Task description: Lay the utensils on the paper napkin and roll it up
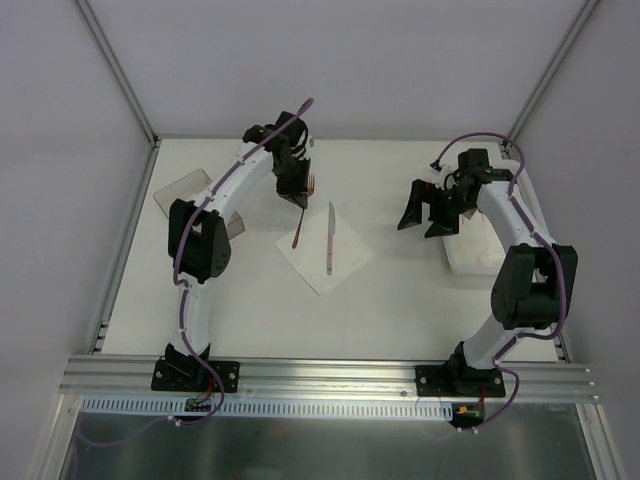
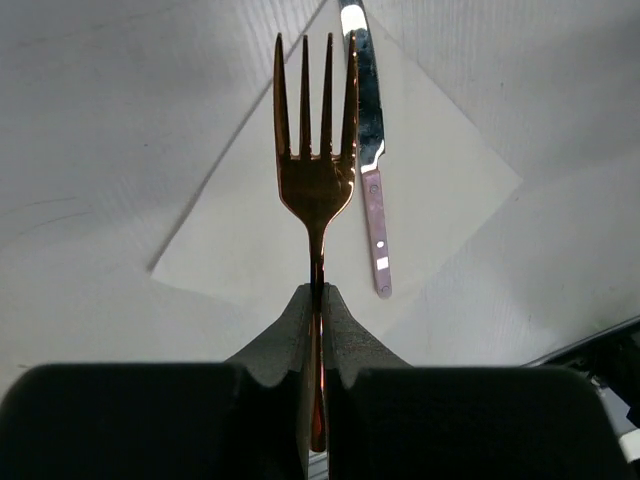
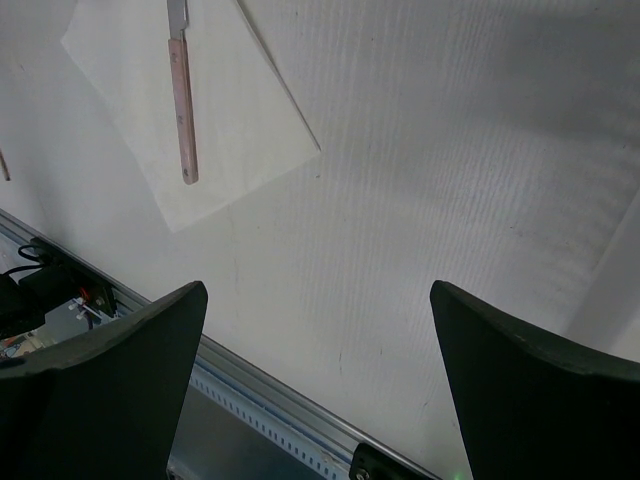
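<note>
Fork (image 2: 316,180): we see it clamped in the left end effector (image 2: 318,332), over the left corner of the paper napkin (image 1: 345,262).
Knife (image 1: 329,238): flat on the paper napkin, frame centre.
Right end effector (image 1: 425,222): spread wide, empty, right of centre.

White table (image 1: 400,300): paper napkin (image 1: 350,258) centre, clear box (image 1: 185,190) left, white container (image 1: 472,255) right.

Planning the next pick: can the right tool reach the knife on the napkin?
Probably yes: the right tool is open, only bare table lies between it and the knife, and the left tool holds the fork beyond it.
</note>
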Controlling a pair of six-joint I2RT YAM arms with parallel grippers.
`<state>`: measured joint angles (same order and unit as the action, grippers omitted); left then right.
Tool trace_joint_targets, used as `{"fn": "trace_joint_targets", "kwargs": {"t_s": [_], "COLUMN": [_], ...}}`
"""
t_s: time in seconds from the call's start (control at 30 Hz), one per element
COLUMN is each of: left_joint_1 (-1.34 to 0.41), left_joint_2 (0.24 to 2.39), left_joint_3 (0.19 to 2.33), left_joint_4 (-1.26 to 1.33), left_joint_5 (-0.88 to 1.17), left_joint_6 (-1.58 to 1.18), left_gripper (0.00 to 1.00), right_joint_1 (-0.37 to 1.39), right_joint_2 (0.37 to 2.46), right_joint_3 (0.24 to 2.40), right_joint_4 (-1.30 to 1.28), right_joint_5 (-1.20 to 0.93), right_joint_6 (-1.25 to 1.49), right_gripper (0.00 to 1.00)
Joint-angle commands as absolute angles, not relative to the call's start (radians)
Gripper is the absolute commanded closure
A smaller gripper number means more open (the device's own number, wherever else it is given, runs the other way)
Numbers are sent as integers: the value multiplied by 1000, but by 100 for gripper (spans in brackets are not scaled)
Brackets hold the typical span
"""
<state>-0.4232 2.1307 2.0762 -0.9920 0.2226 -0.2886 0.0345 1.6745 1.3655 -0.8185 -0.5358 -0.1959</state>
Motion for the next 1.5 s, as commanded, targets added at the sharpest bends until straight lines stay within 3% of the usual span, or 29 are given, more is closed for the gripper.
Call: {"fn": "trace_joint_targets", "kwargs": {"t_s": [0.0,0.53,1.47], "left_joint_1": [-448,-538,-552], "left_joint_2": [2195,2365,2445], "left_joint_3": [2121,2246,2206], "left_joint_4": [-1048,-1029,-970], "left_joint_5": [265,178,98], "left_joint_6": [-362,-491,-520], "left_gripper": [100,100,100], "right_joint_1": [34,28,5], "right_joint_2": [1615,1605,1594], "right_joint_3": [1353,1345,1325], "right_joint_4": [-822,-818,-813], "right_joint_5": [-526,-518,-518], "right_joint_6": [-210,-215,-215], "right_gripper": [1,1,1]}}
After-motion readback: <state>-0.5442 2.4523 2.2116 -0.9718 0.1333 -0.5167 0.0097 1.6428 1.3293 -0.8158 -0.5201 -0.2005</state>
